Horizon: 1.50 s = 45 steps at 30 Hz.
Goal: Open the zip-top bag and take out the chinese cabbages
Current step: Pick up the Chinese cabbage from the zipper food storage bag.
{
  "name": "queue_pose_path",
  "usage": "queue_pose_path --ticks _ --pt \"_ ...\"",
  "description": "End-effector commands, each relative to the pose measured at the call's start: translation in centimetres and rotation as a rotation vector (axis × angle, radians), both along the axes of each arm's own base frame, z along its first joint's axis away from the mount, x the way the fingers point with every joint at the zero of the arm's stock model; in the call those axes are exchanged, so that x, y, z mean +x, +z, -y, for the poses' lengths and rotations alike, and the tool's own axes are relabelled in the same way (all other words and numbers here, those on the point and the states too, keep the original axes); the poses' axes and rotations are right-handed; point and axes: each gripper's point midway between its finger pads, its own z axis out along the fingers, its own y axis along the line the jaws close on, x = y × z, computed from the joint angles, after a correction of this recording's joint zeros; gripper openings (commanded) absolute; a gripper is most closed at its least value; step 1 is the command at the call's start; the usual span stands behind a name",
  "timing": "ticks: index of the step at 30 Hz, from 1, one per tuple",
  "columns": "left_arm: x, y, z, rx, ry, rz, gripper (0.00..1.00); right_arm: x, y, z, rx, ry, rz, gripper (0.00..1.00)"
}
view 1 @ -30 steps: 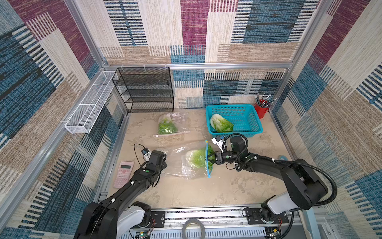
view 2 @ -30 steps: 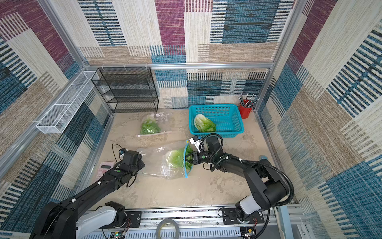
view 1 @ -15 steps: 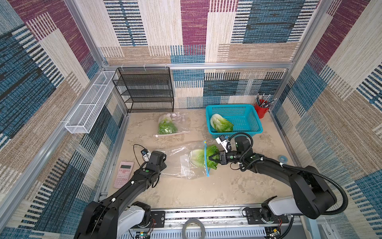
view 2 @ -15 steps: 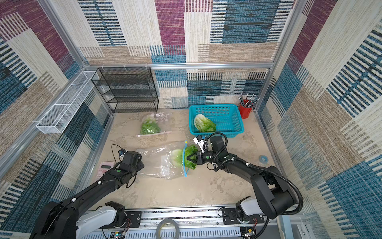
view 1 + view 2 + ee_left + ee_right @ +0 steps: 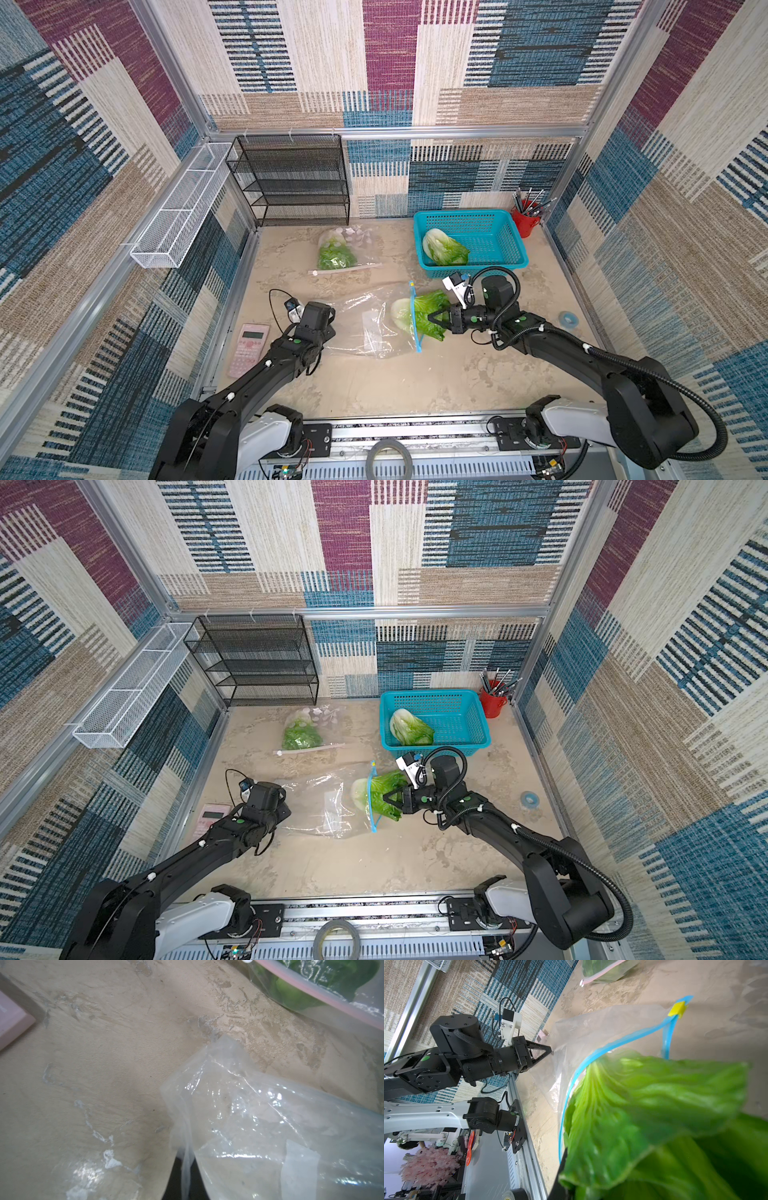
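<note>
One cabbage (image 5: 428, 303) half out of the bag (image 5: 361, 320)

My right jaws pinch its leaves; its white base sits inside the blue-zip mouth. My left jaws pinch the bag's far corner. A second cabbage (image 5: 442, 249) lies in the basket (image 5: 469, 214).

bright green cabbage (image 5: 434, 301), clear bag (image 5: 361, 316) with blue zip, teal basket (image 5: 469, 214), pink calculator (image 5: 249, 349), red cup (image 5: 524, 223).

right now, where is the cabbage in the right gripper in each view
Top view: cabbage mid-table, halfway through the bag mouth.
Top view: cabbage there too.
Left wrist: not in it.
Right wrist: cabbage fills the foreground, close up.
Shared landmark: the clear bag.
</note>
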Motion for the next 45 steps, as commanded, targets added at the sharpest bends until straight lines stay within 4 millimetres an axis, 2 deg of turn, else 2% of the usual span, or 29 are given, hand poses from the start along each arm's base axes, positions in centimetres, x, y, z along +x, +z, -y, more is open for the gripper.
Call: queue_pose_path --ticks 1,26,39,45 --pt "0.3 0.2 0.1 -0.005 -0.003 0.005 0.0 0.2 0.1 0.6 -0.029 -0.029 0.04 0.0" --pt "1.8 0.5 0.9 0.004 -0.032 0.003 0.0 -0.5 1.4 4.4 -0.129 -0.21 0.115 0.0" --pt "2.6 0.1 1.9 -0.02 -0.062 -0.023 0.0 -0.1 3.0 5.6 -0.157 -0.273 0.17 0.0" --pt "2.5 0.7 1.9 -0.016 -0.068 -0.009 0.09 0.2 3.4 6.0 -0.176 -0.292 0.184 0.0"
